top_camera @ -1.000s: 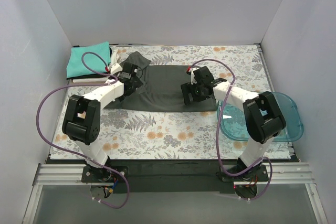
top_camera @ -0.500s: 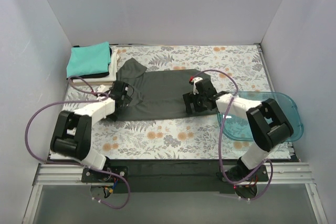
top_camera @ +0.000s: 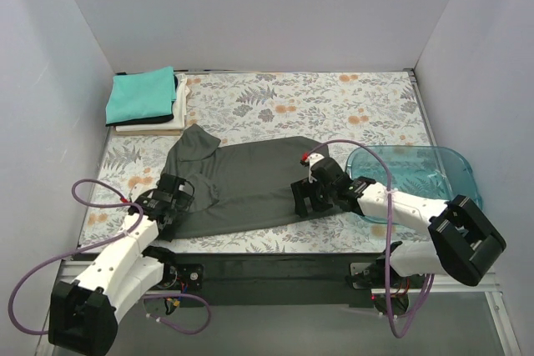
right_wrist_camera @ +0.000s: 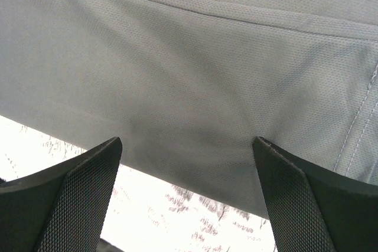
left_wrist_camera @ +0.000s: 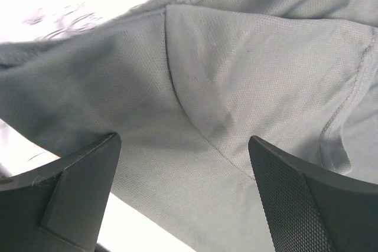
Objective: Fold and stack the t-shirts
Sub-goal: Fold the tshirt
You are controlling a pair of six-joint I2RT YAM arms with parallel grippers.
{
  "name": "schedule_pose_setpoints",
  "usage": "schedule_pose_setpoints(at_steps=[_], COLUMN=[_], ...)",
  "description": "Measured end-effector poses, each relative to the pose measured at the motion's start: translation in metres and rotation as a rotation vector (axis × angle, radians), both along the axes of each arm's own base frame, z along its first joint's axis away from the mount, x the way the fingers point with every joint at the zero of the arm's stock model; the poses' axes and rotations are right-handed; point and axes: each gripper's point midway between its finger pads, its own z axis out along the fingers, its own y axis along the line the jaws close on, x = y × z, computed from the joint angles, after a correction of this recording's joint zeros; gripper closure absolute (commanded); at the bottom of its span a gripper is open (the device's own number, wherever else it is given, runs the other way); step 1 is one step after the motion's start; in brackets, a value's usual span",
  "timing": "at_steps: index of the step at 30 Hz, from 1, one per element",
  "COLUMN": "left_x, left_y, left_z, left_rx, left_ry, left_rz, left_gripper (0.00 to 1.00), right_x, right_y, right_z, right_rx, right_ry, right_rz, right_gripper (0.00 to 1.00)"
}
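Note:
The dark charcoal-grey t-shirt lies spread on the floral table cover, near the front edge, one sleeve pointing up-left. My left gripper is over its left end; in the left wrist view the jaws stand wide apart with the fabric flat between them. My right gripper is over the shirt's right hem; in the right wrist view the jaws also stand wide apart over the hem. A folded teal shirt tops a stack with a cream-white one at the back left.
A translucent blue-green plastic tub sits at the right edge, just beside my right arm. The floral table cover ends at the metal rail along the front. White walls close in the left, back and right sides.
Both grippers have moved from mid-table toward the front edge, and the charcoal shirt has slid forward with them. The arms now stretch low and outward.

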Motion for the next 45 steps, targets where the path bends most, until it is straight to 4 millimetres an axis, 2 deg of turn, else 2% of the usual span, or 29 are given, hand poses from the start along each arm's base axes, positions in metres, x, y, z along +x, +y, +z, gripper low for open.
schedule_pose_setpoints(at_steps=[5,7,9,12,16,20,24,26,28,31,35,40,42,45], left_x=[-0.018,-0.011,0.002,0.034,0.077,0.126,0.191,0.226,0.251,0.28,0.31,0.335,0.337,0.33], left_y=[0.006,0.006,0.005,0.0,-0.011,-0.025,-0.042,-0.048,-0.051,-0.052,-0.055,-0.055,-0.052,-0.044], left_z=[0.008,0.021,0.041,0.082,0.116,0.13,0.142,0.141,0.133,0.109,0.078,0.042,0.029,0.011], left_rx=[0.014,0.017,0.017,0.0,-0.006,0.021,0.062,0.091,0.122,0.175,0.221,0.247,0.252,0.259], left_ry=[0.044,0.017,-0.036,-0.16,-0.273,-0.294,-0.292,-0.28,-0.259,-0.181,-0.104,-0.022,0.01,0.07], left_rz=[0.005,0.01,0.016,0.027,-0.008,-0.075,-0.136,-0.147,-0.15,-0.148,-0.174,-0.18,-0.178,-0.17], left_gripper=[0.11,0.11,0.1,0.1,0.09,0.08,0.08,0.1,0.12,0.15,0.24,0.28,0.29,0.3], right_x=[-0.011,-0.007,0.002,0.021,0.038,0.044,0.047,0.048,0.05,0.052,0.053,0.051,0.05,0.049], right_y=[-0.006,-0.01,-0.009,-0.005,-0.009,-0.018,-0.024,-0.026,-0.028,-0.031,-0.034,-0.041,-0.044,-0.047], right_z=[0.001,0.007,0.023,0.057,0.096,0.097,0.086,0.083,0.082,0.083,0.081,0.072,0.069,0.066], right_rx=[-0.044,-0.066,-0.063,-0.026,0.015,-0.023,-0.072,-0.087,-0.095,-0.1,-0.106,-0.128,-0.138,-0.147], right_ry=[0.021,0.009,-0.032,-0.136,-0.262,-0.293,-0.281,-0.28,-0.281,-0.283,-0.281,-0.269,-0.263,-0.259], right_rz=[-0.001,-0.016,-0.036,-0.077,-0.141,-0.177,-0.189,-0.192,-0.195,-0.201,-0.207,-0.208,-0.207,-0.208], right_gripper=[0.02,0.02,0.02,0.02,0.02,0.02,0.02,0.02,0.02,0.02,0.02,0.02,0.02,0.02])
